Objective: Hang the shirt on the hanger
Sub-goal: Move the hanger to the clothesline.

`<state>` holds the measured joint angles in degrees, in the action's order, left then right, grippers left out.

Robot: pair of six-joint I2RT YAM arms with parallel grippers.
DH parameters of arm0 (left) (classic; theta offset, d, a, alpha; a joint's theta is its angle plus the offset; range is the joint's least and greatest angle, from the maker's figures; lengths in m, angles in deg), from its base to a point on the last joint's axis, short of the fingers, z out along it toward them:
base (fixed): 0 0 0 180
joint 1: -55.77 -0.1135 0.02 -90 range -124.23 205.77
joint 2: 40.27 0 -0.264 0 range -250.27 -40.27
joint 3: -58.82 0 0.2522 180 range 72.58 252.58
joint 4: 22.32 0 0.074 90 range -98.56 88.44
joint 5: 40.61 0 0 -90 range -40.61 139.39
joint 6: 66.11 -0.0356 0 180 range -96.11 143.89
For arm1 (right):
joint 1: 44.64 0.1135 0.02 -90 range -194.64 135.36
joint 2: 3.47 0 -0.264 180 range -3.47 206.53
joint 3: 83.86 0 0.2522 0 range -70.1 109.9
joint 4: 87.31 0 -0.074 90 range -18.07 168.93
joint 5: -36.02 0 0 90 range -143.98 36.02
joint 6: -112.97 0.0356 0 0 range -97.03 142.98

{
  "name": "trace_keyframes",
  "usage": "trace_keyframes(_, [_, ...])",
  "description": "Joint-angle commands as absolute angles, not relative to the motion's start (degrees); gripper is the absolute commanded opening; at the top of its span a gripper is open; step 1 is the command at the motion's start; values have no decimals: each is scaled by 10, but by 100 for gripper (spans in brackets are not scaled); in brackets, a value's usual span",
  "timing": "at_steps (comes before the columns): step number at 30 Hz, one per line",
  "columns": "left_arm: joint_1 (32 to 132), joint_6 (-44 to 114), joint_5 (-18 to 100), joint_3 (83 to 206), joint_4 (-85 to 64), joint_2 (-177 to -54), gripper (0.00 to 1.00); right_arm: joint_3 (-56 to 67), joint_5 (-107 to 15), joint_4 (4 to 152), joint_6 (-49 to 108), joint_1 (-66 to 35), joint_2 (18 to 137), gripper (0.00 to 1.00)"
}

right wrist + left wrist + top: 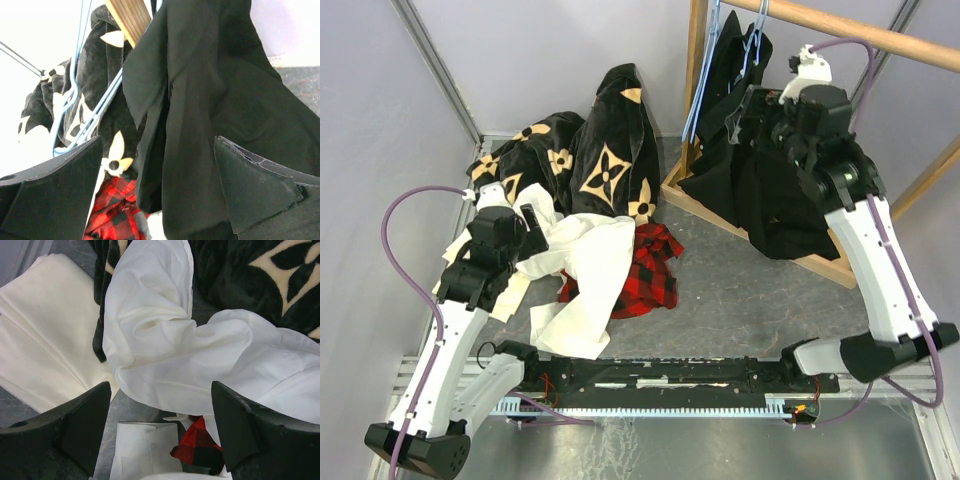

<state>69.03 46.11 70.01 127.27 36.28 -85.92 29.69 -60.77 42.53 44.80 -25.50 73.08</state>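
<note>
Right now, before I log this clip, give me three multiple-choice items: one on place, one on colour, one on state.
1. Where are the light-blue hangers? A on the table; B hanging at the wooden rack; C on the floor.
2. The plaid shirt beside the white shirt is: A green-and-white; B red-and-black; C blue-and-yellow.
3. The left gripper is: A shut on cloth; B shut on a hanger; C open above the white shirt.
B: their wires hang by the rack's post. B: red and black checks show. C: its jaws stand apart, holding nothing.
</note>
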Motion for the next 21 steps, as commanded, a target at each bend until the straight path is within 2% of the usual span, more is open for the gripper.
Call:
trace_keyframes(1, [689,438,709,1271,341,-840,87,371,-610,483,408,-251,778,99])
trace_keyframes(8, [689,440,702,1261,329,-839,86,434,-693,474,373,-251,849,97])
trace_keyframes(18, [689,442,712,1258,325,-835,85,509,-693,447,360,-251,926,78])
trace_keyframes(21, [689,442,711,1256,323,-834,85,517,-688,442,360,-250,937,69])
